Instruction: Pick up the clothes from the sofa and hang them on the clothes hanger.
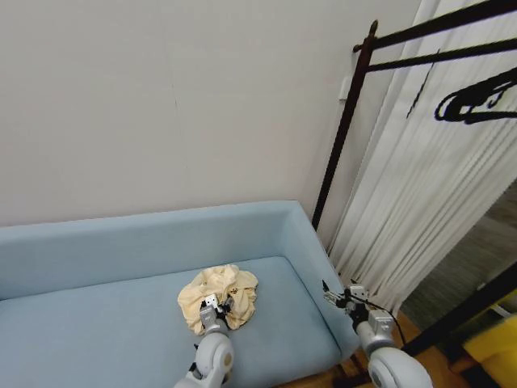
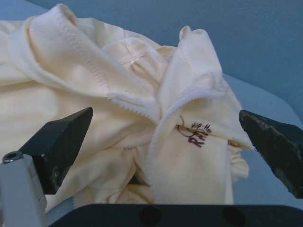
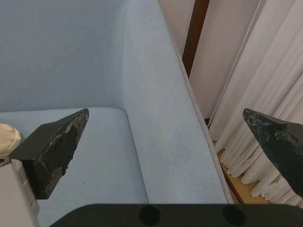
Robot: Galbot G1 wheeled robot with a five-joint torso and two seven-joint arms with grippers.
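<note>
The hanger (image 1: 477, 103) is being cropped. The crumpled cream garment (image 1: 228, 286) is being faced by the wide-open, empty left claw (image 1: 218, 305); the right claw (image 1: 340, 296) is being held equally open, empty.

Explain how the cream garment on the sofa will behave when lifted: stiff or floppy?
Probably floppy: the cream garment lies crumpled in soft folds on the sofa, so it should sag and unfold. It looks thin, likely light. The open left gripper may pinch only one layer.
</note>
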